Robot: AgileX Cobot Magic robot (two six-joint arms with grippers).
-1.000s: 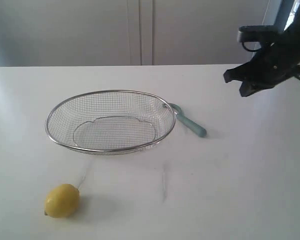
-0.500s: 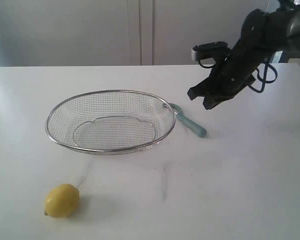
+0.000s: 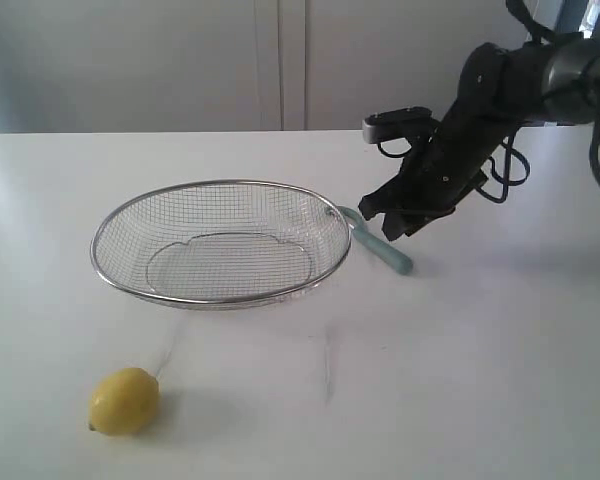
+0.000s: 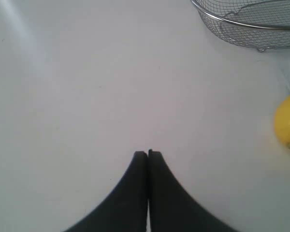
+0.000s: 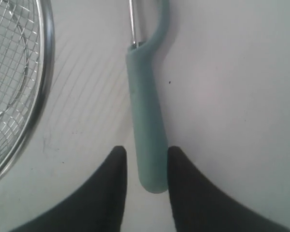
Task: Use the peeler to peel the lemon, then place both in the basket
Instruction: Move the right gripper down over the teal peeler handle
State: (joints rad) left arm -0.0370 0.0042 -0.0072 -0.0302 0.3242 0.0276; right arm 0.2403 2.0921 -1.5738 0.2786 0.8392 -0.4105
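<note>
Just beside the basket, right pincer hovers above the peeler handle, parted, no squeeze yet. Step: peeler pickup. Next: close on handle, lift. Meanwhile lemon lies well apart from basket; left pincer pinched together, empty.

Left wrist view crops lemon and basket.
</note>
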